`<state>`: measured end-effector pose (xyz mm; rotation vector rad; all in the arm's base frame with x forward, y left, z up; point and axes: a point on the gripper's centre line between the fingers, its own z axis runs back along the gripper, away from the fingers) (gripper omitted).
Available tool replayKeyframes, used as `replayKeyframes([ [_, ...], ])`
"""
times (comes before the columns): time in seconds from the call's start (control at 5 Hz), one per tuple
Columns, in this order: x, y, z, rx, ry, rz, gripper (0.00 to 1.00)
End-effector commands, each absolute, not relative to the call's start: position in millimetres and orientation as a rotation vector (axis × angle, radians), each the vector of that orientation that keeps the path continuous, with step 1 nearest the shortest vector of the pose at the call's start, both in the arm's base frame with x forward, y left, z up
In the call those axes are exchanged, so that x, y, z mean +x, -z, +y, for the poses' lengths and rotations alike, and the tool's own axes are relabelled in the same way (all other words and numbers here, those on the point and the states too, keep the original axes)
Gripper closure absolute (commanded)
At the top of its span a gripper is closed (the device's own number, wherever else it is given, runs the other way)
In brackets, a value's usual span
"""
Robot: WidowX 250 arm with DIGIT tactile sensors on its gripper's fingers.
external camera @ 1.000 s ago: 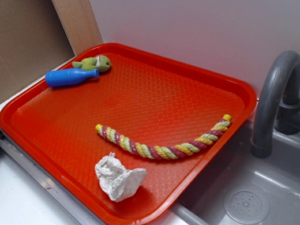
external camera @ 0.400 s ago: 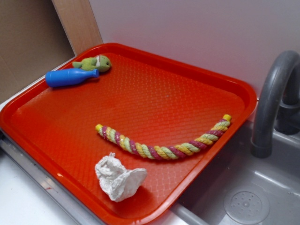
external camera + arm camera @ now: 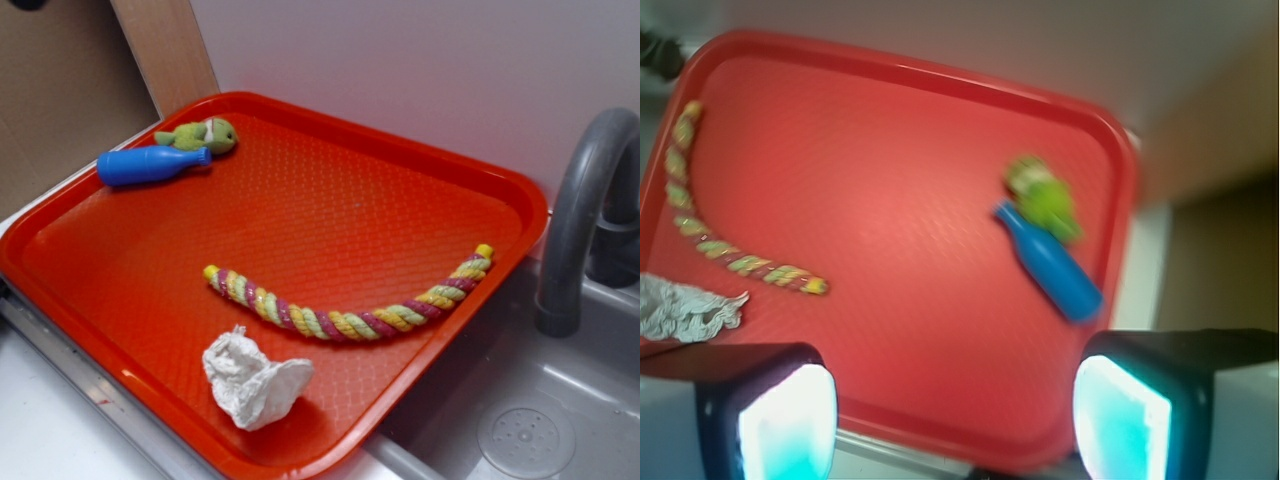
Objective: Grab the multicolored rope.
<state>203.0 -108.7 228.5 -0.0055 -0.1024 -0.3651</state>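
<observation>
Bottle (image 3: 150, 165): I am seeing it lying on its side at the tray's far left corner, cap end touching the green toy (image 3: 200, 135) just behind it. In the wrist view the pair is blurring together at right of centre, bottle (image 3: 1050, 265) in front of toy (image 3: 1042, 200).
Tray (image 3: 330, 200): I am reading it as sitting flat, its right corner hanging over the edge of the sink (image 3: 520, 420).
Paper wad (image 3: 255, 380): I am finding it resting near the tray's front rim, just in front of the rope and apart from it.
Rope (image 3: 345, 305): I am watching it lying limp in a shallow curve across the tray's front half, left end near the middle, right end up against the right rim. Nothing is touching it. The wrist view is showing it (image 3: 710, 220) at far left, curving down toward the wad (image 3: 685, 308).
Faucet (image 3: 585, 220): I am seeing it standing past the tray's right edge, over the sink.
Gripper (image 3: 955, 410): I am seeing both fingers spread wide at the wrist view's bottom edge, nothing between them, hovering high beyond the tray's left side, well apart from the rope.
</observation>
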Motion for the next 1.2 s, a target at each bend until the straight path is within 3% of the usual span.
replayKeyframes([
  [0.0, 215, -232, -191, 0.01, 0.693, -0.191, 0.0],
  [0.2, 212, -219, -224, -0.026, 0.821, -0.185, 0.0],
  [1.0, 168, -167, -289, 0.047, 1.011, -0.014, 0.0],
])
